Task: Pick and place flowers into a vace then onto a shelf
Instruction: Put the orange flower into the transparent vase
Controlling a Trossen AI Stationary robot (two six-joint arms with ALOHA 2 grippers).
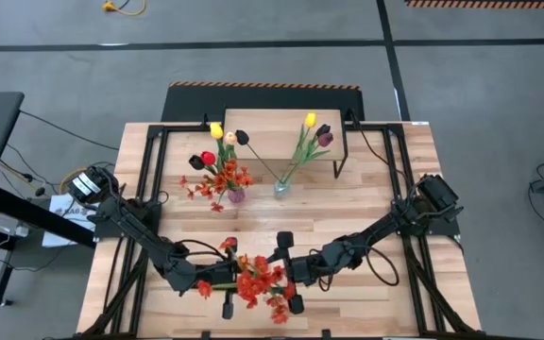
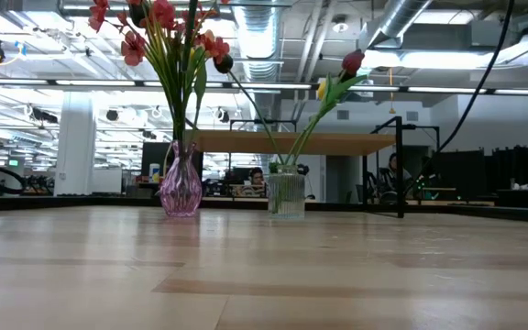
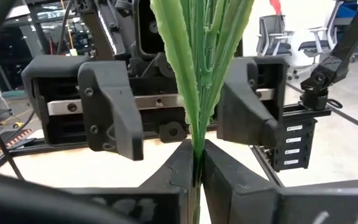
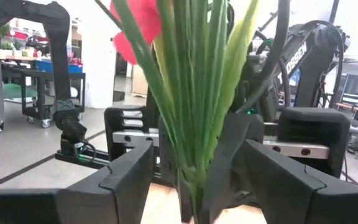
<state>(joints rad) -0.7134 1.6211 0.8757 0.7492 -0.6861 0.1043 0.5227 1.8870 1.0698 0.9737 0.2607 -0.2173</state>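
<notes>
A bunch of flowers [image 1: 256, 280] with orange-red blossoms and green stems stands upright near the table's front edge. My left gripper [image 3: 196, 168] is shut on its stems, coming from the left [image 1: 232, 281]. My right gripper [image 4: 197, 186] faces it from the right [image 1: 290, 274]. It is open, one finger on either side of the stems, with gaps between fingers and stems. The wood-topped shelf [image 1: 281, 127] stands at the far middle on black legs. The low view does not show the held bunch. My left gripper pinches the bunch's green stems [image 3: 196, 146] together between its two fingers. The fingers lie level, coming from the table's left, across the stems. The stems rise upright from the fingers with the blossoms above. What lies below the fingers is hidden.
A pink vase [image 2: 181, 188] holding tulips and orange-red sprays and a clear glass vase [image 2: 287, 194] holding tulips stand on the table in front of the shelf [image 2: 291, 142]. Black frame rails [image 1: 155, 179] run along both table sides. People sit in the room beyond.
</notes>
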